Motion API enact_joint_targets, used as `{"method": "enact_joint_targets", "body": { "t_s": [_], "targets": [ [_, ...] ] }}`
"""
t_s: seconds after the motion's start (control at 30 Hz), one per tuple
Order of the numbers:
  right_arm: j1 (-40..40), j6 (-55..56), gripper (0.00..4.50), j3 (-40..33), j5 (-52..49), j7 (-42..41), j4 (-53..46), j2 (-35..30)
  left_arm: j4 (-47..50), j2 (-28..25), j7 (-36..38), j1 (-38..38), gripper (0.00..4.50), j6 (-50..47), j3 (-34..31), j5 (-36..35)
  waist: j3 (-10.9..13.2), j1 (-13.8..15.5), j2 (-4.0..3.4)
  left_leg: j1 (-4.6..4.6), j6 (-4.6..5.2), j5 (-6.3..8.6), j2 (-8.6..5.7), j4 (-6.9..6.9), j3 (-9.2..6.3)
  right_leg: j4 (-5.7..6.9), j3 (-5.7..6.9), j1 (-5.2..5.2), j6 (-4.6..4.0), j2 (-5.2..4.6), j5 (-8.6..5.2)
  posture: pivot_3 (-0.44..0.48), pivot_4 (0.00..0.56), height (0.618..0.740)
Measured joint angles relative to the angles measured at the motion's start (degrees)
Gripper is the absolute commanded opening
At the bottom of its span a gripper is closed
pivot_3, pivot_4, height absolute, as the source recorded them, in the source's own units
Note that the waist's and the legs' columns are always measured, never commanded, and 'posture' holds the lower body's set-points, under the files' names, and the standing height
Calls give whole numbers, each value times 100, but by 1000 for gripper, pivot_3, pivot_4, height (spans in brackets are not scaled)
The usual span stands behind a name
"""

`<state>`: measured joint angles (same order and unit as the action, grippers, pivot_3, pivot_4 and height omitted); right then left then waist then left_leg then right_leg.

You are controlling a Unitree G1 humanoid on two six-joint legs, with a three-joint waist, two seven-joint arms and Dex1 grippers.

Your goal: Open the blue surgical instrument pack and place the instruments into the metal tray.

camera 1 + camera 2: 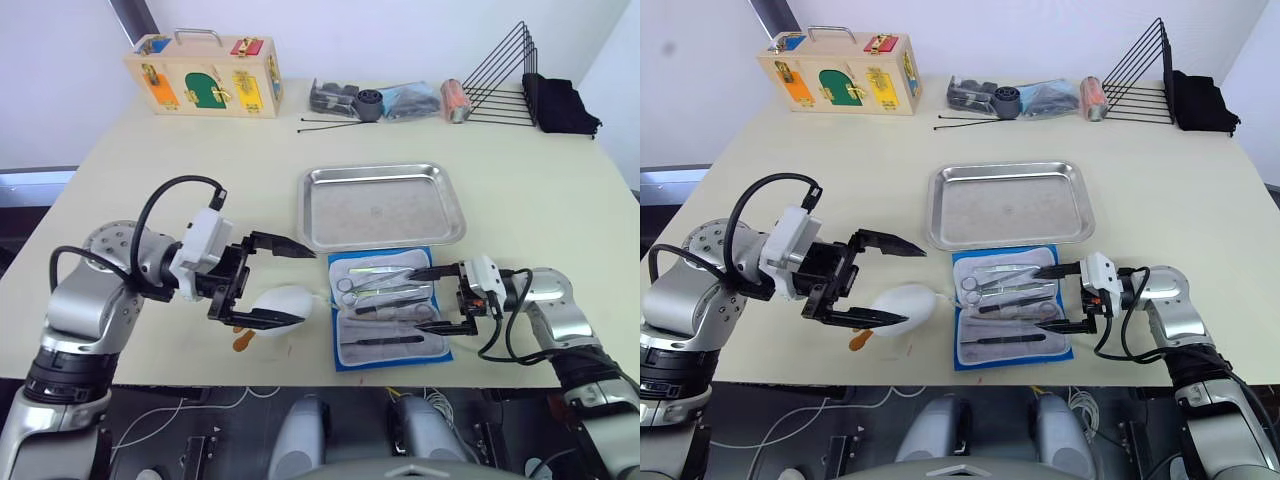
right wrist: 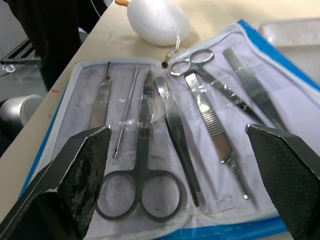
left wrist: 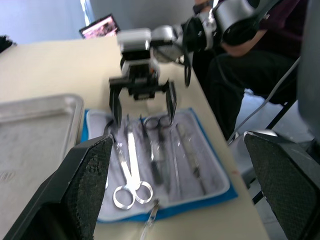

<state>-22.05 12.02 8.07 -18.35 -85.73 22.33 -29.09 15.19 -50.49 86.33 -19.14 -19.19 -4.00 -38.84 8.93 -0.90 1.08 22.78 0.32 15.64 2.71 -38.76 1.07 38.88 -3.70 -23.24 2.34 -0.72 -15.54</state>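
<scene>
Two grippers with fingers spread, right gripper (image 1: 437, 298) low over the opened blue pack (image 1: 390, 309), instruments (image 2: 200, 107) between its fingers, left gripper (image 1: 283, 281) beside the pack, metal tray (image 1: 382, 205) just beyond.

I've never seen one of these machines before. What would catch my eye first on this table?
Probably the blue surgical instrument pack lying open at the table's near edge, its instruments lined up on the pale lining. The right gripper hovers over it with fingers spread, and the left gripper is open beside a white egg-shaped object. Just behind the pack sits the empty metal tray.
</scene>
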Motion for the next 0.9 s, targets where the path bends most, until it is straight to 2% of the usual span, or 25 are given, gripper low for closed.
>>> {"method": "enact_joint_targets", "body": {
  "t_s": [0.5,0.7,0.9],
  "targets": [
    [-198,172,4500,133,315,214,516,149,170,-108,-52,90,4425,-308,1,-161,1,-7,-2,-4,0,0,1,0,1,1,-2,0,-1,2,0,0,150,740],
    [-208,194,4500,230,378,287,541,122,-5,-71,-56,133,4425,-100,50,168,-3,-8,1,-11,0,0,1,0,3,2,-3,4,-1,3,0,0,150,740],
    [-243,139,4500,295,415,333,546,107,-504,275,-192,-81,4425,220,412,647,-11,-8,12,-24,0,0,1,0,1,2,-3,16,-2,5,0,0,150,740]
  ]
}}
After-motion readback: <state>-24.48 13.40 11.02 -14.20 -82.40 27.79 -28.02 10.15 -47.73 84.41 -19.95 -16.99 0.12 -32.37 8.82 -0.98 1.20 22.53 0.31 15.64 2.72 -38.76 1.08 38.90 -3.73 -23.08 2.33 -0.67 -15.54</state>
